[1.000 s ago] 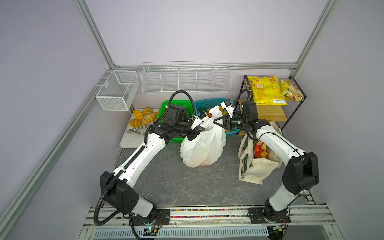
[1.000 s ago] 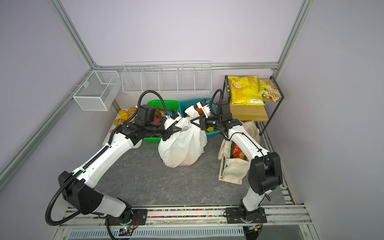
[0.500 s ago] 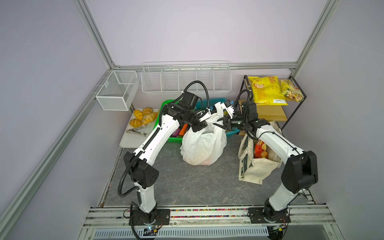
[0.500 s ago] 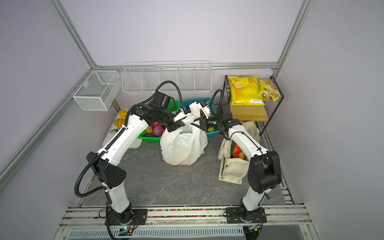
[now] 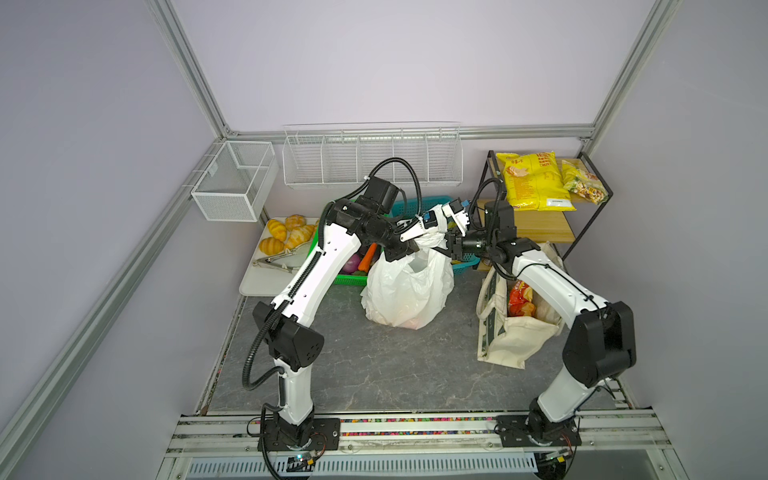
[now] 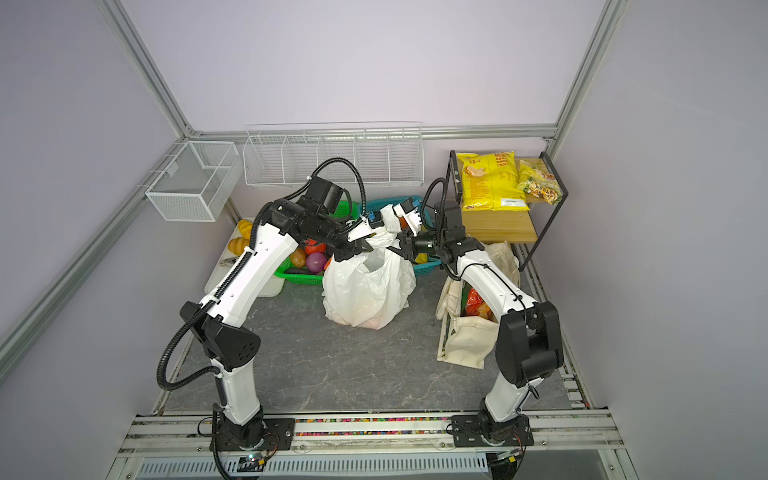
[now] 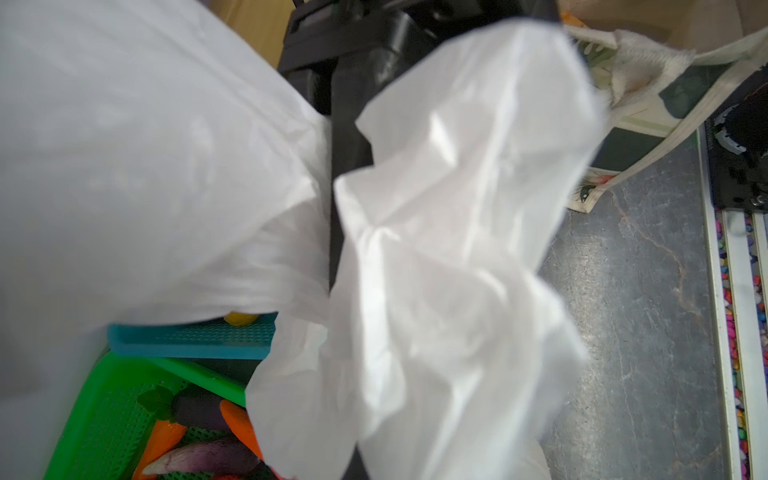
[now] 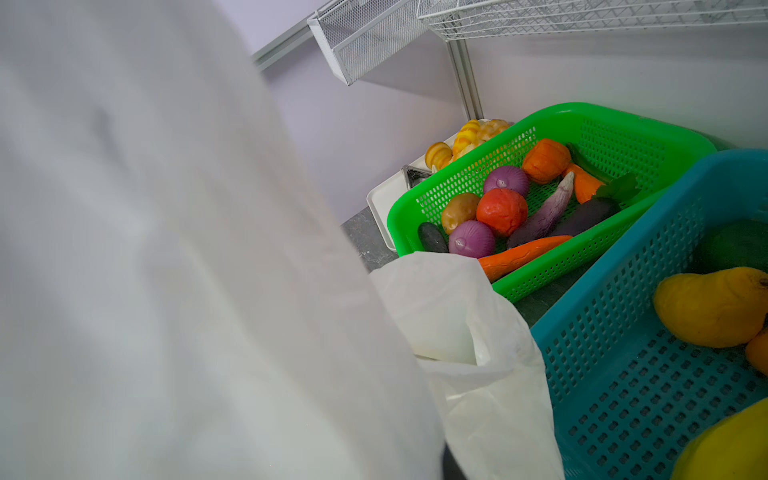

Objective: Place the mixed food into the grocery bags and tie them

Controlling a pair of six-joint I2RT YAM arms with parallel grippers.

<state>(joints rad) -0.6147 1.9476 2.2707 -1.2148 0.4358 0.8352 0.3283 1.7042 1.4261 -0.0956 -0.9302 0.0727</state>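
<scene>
Left gripper point(image 5: 430, 221) is clamped on the handle of the thin white crinkly plastic bag point(image 5: 409, 291), which sags below it. Right gripper point(image 5: 457, 215) is just beside it, but I can't tell how its jaws stand.

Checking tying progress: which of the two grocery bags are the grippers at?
The white plastic bag mid-floor: left gripper and right gripper meet at its raised handles. The canvas tote stands apart, below the right arm.
</scene>
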